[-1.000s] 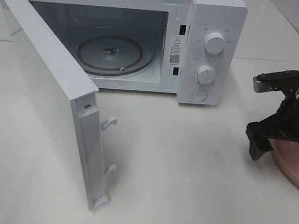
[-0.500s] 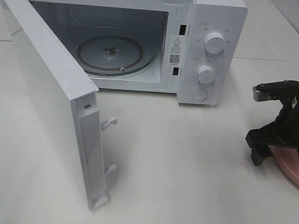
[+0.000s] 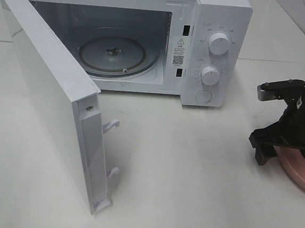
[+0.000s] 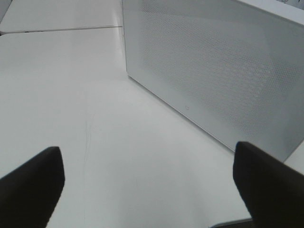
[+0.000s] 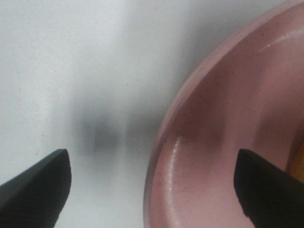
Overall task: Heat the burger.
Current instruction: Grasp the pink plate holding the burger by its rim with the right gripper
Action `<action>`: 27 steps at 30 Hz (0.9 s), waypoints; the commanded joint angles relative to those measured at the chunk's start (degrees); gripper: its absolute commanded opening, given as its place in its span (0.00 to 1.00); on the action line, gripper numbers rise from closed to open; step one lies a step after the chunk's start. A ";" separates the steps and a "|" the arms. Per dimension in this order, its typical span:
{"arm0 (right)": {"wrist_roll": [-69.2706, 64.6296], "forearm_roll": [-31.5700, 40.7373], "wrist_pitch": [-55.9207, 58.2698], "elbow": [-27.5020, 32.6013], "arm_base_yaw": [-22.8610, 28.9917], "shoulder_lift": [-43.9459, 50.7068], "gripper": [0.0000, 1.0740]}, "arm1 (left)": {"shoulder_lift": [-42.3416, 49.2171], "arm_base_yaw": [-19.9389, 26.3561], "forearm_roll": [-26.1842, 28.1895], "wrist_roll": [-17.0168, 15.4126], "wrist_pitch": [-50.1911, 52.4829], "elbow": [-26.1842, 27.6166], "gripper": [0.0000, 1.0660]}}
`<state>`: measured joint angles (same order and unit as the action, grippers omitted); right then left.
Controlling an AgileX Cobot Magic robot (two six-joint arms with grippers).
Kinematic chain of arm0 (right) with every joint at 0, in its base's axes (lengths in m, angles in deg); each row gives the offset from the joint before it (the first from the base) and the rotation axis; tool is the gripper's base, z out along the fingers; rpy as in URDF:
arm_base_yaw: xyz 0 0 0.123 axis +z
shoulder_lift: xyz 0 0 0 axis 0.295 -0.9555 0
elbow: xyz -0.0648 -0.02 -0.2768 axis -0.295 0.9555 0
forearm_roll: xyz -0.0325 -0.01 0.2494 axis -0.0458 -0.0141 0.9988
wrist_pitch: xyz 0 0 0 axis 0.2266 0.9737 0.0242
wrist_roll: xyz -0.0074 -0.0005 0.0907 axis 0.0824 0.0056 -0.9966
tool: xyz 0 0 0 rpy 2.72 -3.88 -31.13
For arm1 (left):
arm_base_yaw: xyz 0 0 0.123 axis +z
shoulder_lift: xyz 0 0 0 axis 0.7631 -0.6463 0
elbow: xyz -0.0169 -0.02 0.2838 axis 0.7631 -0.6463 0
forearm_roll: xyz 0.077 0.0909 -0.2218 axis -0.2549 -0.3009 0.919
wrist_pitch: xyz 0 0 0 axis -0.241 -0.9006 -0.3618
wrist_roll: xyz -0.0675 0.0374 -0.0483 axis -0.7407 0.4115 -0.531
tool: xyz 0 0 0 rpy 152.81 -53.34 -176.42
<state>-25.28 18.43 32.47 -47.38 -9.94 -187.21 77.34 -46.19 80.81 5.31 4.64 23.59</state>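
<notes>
The burger (image 5: 300,166) is almost wholly hidden: only a golden sliver shows at the edge of the right wrist view, inside the plate (image 5: 213,118), and it is probably the bun. In the high view the arm covers it.

The right claw (image 3: 263,121) stands wide open and holds nothing. It straddles the plate's rim, 1 finger over the bare table (image 3: 190,176) and the other over the plate's hollow. The left claw (image 4: 147,185) is also fully spread and empty, low over the table beside a white dotted panel (likely the door).

By my judgement the burger is light, soft and stacked in loose layers. A hard pinch would squash the bun or push the filling out sideways, so a gentle hold across the bun's sides, low down, suits it. The safer hold may be the plate's rim, carrying both together. The plate looks hard, smooth and glossy pink with a raised lip, so it could slip in the fingers.

The microwave (image 3: 219,24) is a white box with 2 round knobs. Its door (image 3: 43,83) swings wide, and the round glass turntable (image 3: 112,54) inside lies bare.
</notes>
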 commanded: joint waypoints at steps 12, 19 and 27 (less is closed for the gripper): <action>-0.40 1.55 -0.52 -0.29 -0.23 -2.64 0.79 | 1.20 0.11 0.17 -0.06 0.63 -0.17 0.83; -0.57 1.55 -0.17 0.69 -0.23 -4.30 0.75 | 1.20 0.11 0.17 -0.06 0.63 -0.17 0.83; -1.09 1.55 0.69 0.69 -0.23 -4.30 0.50 | 1.20 0.11 0.17 -0.06 0.63 -0.17 0.83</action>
<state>-25.56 19.98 32.01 -47.27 -9.94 -190.60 77.34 -46.19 80.81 5.31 4.64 23.59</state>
